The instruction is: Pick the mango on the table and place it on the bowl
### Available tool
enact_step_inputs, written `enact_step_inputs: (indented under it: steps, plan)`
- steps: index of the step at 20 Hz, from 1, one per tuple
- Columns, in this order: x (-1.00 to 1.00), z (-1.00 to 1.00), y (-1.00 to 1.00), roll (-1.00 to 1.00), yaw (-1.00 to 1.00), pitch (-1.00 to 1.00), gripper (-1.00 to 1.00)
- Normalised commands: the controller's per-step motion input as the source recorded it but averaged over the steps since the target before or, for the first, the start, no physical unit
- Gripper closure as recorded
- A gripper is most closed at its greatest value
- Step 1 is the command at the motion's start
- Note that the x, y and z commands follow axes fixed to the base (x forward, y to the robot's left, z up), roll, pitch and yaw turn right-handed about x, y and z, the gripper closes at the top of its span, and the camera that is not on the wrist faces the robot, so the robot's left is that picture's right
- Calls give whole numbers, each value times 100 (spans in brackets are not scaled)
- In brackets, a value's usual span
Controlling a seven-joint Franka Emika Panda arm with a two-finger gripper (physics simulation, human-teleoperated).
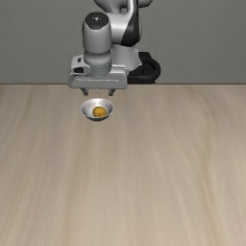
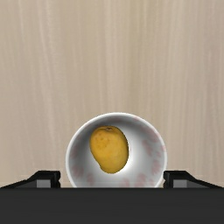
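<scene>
A yellow-orange mango (image 2: 110,149) lies inside a white bowl (image 2: 147,140) on the wooden table. In the exterior view the bowl (image 1: 89,106) with the mango (image 1: 99,113) sits near the table's far edge, left of centre. My gripper (image 1: 97,93) hangs just above the bowl, its fingers spread wide. In the wrist view both fingertips (image 2: 42,179) stand far apart on either side of the bowl, and nothing is held between them. The mango rests free on the bowl's bottom.
The light wooden table (image 1: 163,173) stretches wide in front of the bowl and to both sides. A grey wall stands behind the robot's base (image 1: 144,69).
</scene>
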Motion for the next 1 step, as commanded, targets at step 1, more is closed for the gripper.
enact_step_inputs:
  steps: [1]
  plan:
    - [0,0,0,0,0,0,-100]
